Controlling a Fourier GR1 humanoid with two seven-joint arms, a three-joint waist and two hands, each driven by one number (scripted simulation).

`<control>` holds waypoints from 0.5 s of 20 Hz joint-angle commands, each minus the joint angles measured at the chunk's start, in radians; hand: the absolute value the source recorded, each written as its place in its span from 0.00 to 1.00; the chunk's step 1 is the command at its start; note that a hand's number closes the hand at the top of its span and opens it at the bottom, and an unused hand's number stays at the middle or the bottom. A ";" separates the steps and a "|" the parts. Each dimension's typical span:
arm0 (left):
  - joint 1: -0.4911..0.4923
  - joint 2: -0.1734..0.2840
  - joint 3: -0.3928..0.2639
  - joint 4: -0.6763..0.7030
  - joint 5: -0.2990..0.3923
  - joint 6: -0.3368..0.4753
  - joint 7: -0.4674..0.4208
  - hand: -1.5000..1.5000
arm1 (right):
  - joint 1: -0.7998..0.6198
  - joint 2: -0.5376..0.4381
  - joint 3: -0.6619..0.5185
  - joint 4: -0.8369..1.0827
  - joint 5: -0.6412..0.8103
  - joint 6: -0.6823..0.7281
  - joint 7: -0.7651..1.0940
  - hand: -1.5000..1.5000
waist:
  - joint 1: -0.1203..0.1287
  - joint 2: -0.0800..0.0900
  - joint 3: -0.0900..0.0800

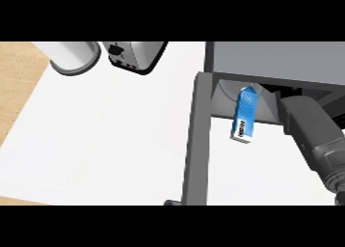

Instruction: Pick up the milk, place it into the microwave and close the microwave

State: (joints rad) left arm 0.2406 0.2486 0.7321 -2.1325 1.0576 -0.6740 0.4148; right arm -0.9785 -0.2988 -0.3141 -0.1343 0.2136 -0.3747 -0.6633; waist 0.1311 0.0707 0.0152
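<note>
The milk is a slim blue carton with a white end. It stands tilted in the mouth of the grey microwave, gabled top inside and lower end past the front edge of the cavity floor. The microwave's door is swung wide open, running toward me as a long grey bar left of the carton. My right forearm reaches into the opening just right of the carton. My right hand shows only as a dark shape under the microwave's top, so its hold on the carton is hidden. My left hand is out of view.
A silver toaster and a white cylinder stand at the back left of the white counter. Wooden floor shows past the counter's left edge.
</note>
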 commanded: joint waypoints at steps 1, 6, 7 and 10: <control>-0.018 -0.006 -0.004 0.014 -0.022 -0.011 -0.009 0.00 | -0.024 -0.075 0.004 0.003 0.015 -0.012 0.010 1.00 | 0.006 0.002 -0.009; -0.046 0.005 -0.023 0.035 -0.025 -0.008 -0.005 0.00 | -0.048 -0.073 -0.002 0.014 0.006 -0.035 0.023 1.00 | 0.022 0.013 -0.008; -0.051 0.025 -0.012 0.015 -0.016 0.001 -0.003 0.00 | -0.061 -0.097 0.000 0.020 0.007 -0.018 0.042 1.00 | 0.032 0.010 -0.007; -0.065 0.024 -0.023 0.036 -0.032 -0.001 0.000 0.00 | -0.051 -0.101 -0.002 0.024 0.001 -0.014 0.019 1.00 | 0.025 0.016 -0.007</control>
State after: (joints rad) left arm 0.1912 0.2665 0.7157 -2.1049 1.0341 -0.6754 0.4133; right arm -0.9975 -0.3187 -0.3425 -0.1060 0.1801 -0.4131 -0.6615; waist 0.1508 0.0761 0.0121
